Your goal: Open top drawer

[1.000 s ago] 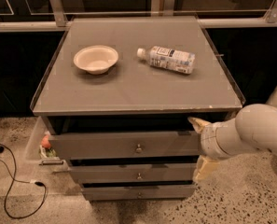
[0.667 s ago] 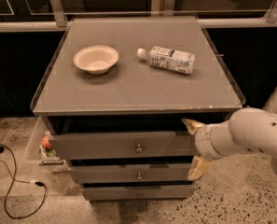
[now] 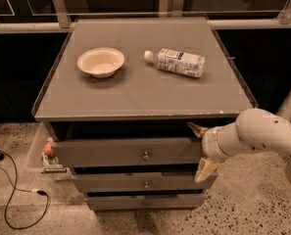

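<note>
The top drawer is the tallest grey front under the cabinet top, with a small round metal knob at its centre. A dark gap shows above its front. My gripper is at the drawer's right end, reaching in from the right on a white arm. It is open, with one finger above the front's top edge and the other finger below its bottom edge. Whether the fingers touch the front is unclear. Two slimmer drawers sit below.
A cream bowl and a plastic bottle lying on its side rest on the cabinet top. A clear bin with small items hangs at the cabinet's left. A black cable lies on the speckled floor. A railing runs behind.
My arm and gripper have moved a little to the left, closer onto the right end of the top drawer. The drawers, bowl and bottle have not moved.
</note>
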